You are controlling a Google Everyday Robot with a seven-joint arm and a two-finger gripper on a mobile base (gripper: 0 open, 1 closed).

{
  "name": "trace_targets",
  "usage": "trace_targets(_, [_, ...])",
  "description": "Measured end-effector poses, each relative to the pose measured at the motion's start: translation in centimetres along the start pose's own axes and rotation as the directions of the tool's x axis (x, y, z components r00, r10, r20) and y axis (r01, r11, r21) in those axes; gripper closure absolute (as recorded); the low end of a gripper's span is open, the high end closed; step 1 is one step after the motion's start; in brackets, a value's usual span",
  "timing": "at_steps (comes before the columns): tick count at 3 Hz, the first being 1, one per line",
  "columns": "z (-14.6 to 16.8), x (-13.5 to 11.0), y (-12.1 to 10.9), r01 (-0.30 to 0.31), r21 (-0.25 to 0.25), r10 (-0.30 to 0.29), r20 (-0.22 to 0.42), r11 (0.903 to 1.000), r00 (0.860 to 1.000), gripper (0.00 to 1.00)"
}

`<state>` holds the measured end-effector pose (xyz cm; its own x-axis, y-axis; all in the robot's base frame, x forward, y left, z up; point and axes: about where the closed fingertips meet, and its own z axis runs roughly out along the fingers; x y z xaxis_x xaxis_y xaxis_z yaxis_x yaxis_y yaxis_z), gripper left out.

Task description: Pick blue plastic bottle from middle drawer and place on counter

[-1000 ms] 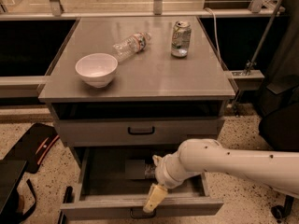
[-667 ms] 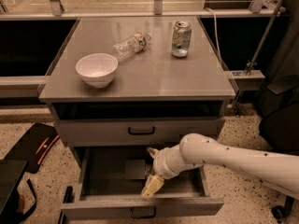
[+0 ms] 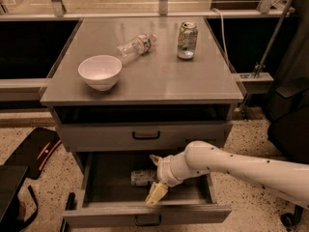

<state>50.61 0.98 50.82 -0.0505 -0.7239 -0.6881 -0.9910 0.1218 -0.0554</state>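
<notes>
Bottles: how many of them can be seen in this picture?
2. The clear bottle lies on the counter between the bowl and the can. The blue plastic bottle lies in the open middle drawer, at the open pincer. More may be hidden inside.

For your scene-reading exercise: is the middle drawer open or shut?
Open: the middle drawer is pulled out, showing the blue plastic bottle lying inside, beside the gripper.

1 camera looks down from high in front of the cabinet, facing its drawer fronts, at middling range. The whole worktop fills the upper half of the view, the open middle drawer the lower. The arm enters from the lower right, its gripper inside that drawer, jaws spread.
</notes>
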Motion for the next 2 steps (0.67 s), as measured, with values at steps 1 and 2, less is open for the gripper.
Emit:
trace_targets(1, [1.4, 0.1, -0.1, -0.037, 0.03, 0.038, -0.022, 0.9989, 0.999, 0.0])
trace_targets(2, [5.0, 0.9, -0.6, -0.152, 0.078, 0.155, -0.033, 0.9853, 0.987, 0.0])
